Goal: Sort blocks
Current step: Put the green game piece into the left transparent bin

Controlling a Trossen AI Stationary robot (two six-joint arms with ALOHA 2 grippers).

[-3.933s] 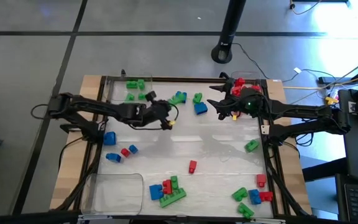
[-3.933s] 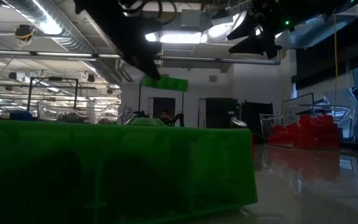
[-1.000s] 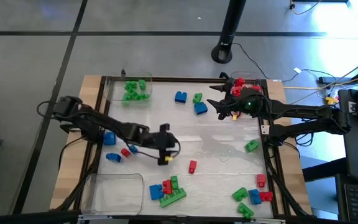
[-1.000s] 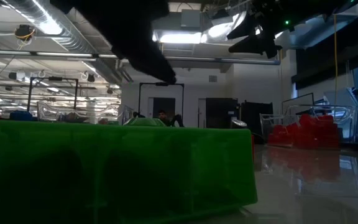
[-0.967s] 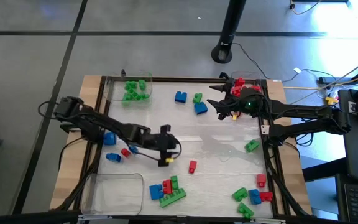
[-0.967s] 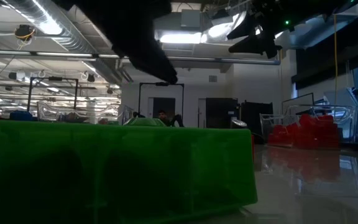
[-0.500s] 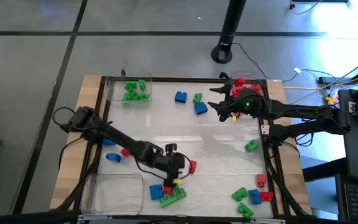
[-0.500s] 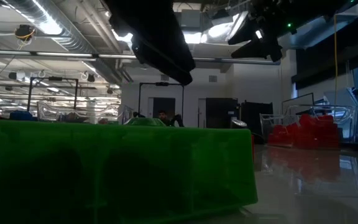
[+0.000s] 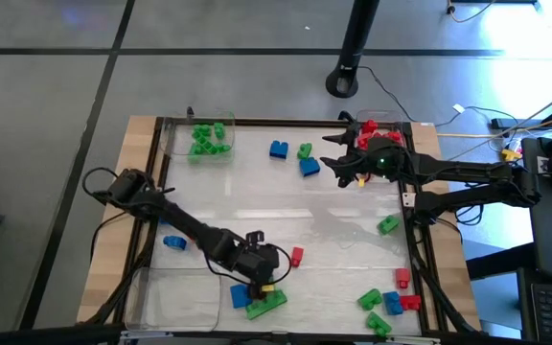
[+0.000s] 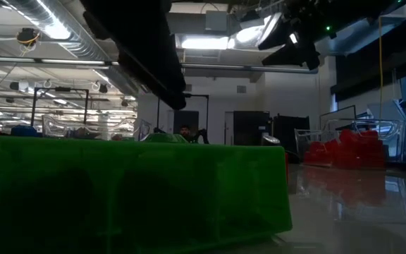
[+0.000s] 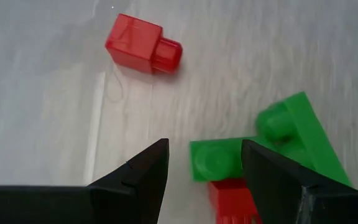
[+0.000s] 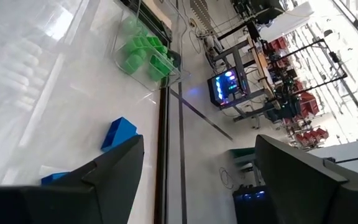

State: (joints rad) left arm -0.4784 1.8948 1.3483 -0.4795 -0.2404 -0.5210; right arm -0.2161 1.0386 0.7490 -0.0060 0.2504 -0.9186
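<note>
The left gripper hangs low over a joined cluster of green, red and blue studded plastic bricks near the table's front edge, its fingers partly open with nothing between them; in the left wrist view a small green brick sits in the gap, joined to a longer green brick with a red brick pressed against it. The likely trouble is that closing here lifts the whole mixed cluster instead of one colour, or that a finger lands on the red piece and pushes the group askew. A lone red brick with one stud lies just beside, clear of the fingers. The empty clear plastic tray stands close on the left. The right gripper waits by the red-filled tray at the far right corner, open and empty
</note>
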